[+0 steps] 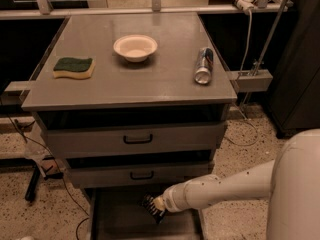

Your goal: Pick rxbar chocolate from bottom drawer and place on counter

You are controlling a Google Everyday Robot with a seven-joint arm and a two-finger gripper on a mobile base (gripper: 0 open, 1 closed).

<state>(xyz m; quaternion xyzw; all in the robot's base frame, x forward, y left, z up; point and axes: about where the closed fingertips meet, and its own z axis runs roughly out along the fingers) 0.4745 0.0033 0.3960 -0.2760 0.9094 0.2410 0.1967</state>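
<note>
gripper (151,208): dark tip at the end of the pale arm (215,191), low inside the open bottom drawer (120,224), near its back under the middle drawer front. open or closed: cannot tell.
rxbar chocolate: cannot separate it from the dark gripper tip; a black shape with pale streaks sits right at the tip, bar or gripper part unclear.
bottom drawer: pulled out toward the camera, grey floor bare left of the gripper.
arm: comes in from lower right, crosses the drawer's right edge.
middle drawer (100,176): black handle, front slightly out.
top drawer (90,141): black handle, front slightly out, dark gap above it.
counter (150,79): flat grey top of the cabinet.
bowl (135,47): pale, upright, centre-back of the counter.
sponge (74,67): green over yellow, left side, well apart from the bowl.
can (203,65): silver-blue, lying on its side, right side near the edge.
robot body (295,189): pale, rounded, lower right corner.
</note>
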